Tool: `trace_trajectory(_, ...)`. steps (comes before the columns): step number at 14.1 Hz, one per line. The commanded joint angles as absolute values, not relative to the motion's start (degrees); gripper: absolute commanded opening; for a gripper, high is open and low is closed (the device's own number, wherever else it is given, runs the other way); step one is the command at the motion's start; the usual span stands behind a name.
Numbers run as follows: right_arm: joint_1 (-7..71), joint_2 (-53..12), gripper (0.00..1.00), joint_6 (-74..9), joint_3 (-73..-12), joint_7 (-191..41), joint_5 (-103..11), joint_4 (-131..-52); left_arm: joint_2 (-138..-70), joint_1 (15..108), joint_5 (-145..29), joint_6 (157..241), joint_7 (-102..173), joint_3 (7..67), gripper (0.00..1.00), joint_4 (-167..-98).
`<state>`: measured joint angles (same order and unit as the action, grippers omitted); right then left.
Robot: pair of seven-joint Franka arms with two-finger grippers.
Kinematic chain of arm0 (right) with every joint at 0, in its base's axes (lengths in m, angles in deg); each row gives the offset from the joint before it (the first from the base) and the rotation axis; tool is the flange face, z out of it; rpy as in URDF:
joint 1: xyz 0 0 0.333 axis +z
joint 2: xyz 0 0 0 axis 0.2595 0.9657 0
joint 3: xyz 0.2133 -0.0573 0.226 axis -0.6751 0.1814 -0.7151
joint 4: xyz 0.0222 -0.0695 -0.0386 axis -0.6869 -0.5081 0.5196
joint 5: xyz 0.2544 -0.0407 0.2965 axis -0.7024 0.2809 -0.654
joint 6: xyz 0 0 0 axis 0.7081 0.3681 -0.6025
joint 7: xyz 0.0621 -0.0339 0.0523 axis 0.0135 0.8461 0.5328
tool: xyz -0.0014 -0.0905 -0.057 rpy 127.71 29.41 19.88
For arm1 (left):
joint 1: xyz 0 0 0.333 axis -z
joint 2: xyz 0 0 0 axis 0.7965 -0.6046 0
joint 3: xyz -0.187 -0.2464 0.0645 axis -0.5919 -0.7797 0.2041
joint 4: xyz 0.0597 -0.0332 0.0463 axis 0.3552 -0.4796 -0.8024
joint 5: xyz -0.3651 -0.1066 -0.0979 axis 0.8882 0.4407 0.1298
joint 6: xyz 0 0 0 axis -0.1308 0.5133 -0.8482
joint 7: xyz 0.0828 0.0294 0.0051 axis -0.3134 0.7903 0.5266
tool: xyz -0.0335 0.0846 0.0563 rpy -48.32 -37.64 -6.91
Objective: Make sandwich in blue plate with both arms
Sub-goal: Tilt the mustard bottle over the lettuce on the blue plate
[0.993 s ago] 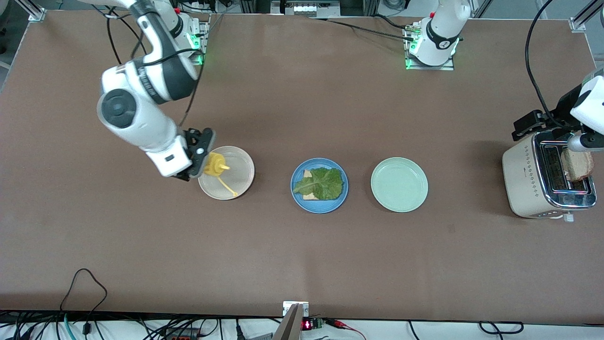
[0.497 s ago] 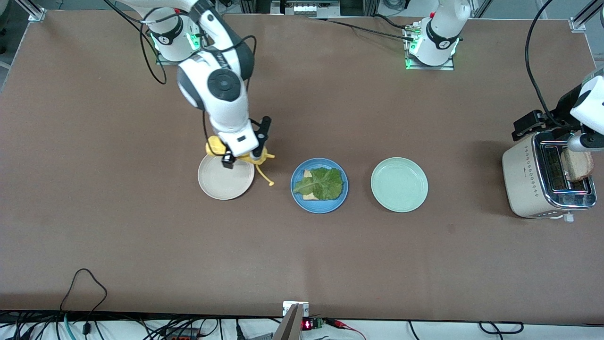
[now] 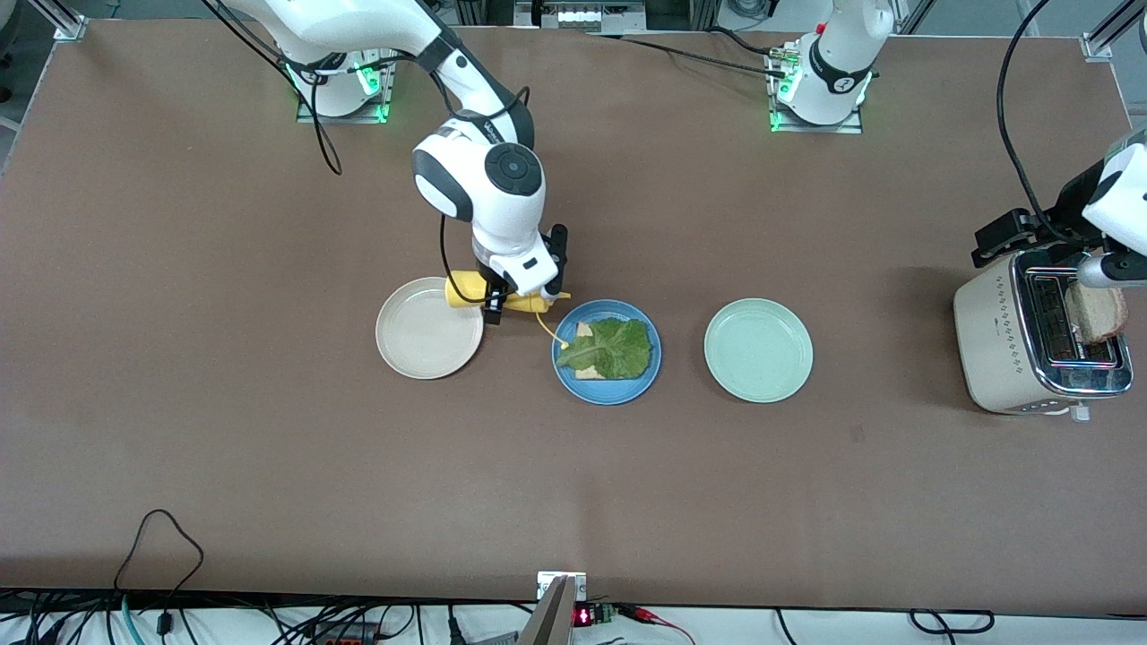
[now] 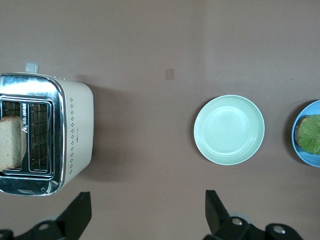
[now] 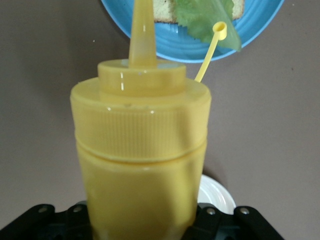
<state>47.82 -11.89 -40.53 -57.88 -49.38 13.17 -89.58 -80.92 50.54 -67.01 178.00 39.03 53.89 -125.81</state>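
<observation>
The blue plate [image 3: 629, 391] sits mid-table with one bread slice [image 3: 584, 330] under a green lettuce leaf [image 3: 611, 348]. My right gripper [image 3: 515, 300] is shut on a yellow squeeze bottle [image 3: 461, 291], held on its side well above the table between the cream plate and the blue plate. In the right wrist view the bottle [image 5: 140, 150] points its nozzle at the blue plate [image 5: 150, 37], and its tethered cap [image 5: 219, 29] hangs over the lettuce [image 5: 205, 15]. My left gripper [image 4: 145, 220] is open and empty, and waits high beside the toaster. A second bread slice [image 3: 1098, 315] stands in the toaster slot.
The cream plate [image 3: 428, 340] lies bare toward the right arm's end. The mint-green plate [image 3: 758, 350] lies bare beside the blue plate. The cream and chrome toaster [image 3: 1004, 340] stands at the left arm's end. Cables hang along the table's near edge.
My right gripper has carried the yellow bottle from over the cream plate across to the blue plate's edge, and the bottle now lies level. The left arm has not moved.
</observation>
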Motion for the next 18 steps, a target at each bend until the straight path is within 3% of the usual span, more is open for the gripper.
trace_trajectory(1,50.0,-8.9,0.04,-39.8,-56.1,-50.4,14.2,-85.1,-80.2,50.5,-67.8,178.4,40.0,53.9,1.0,-126.2)
trace_trajectory(9,49.0,-8.8,0.04,-39.6,-55.4,-51.7,14.1,-83.5,-80.4,50.7,-67.8,179.4,40.0,53.9,1.0,-126.2)
trace_trajectory(13,42.9,-15.7,0.03,-37.9,-56.0,-44.5,11.5,-86.5,-80.3,50.9,-67.8,179.3,40.0,53.8,1.0,-126.1)
trace_trajectory(18,30.1,-26.1,0.03,-37.9,-56.1,-19.8,-2.3,-93.4,-80.3,50.8,-67.9,178.7,40.0,53.9,1.0,-126.2)
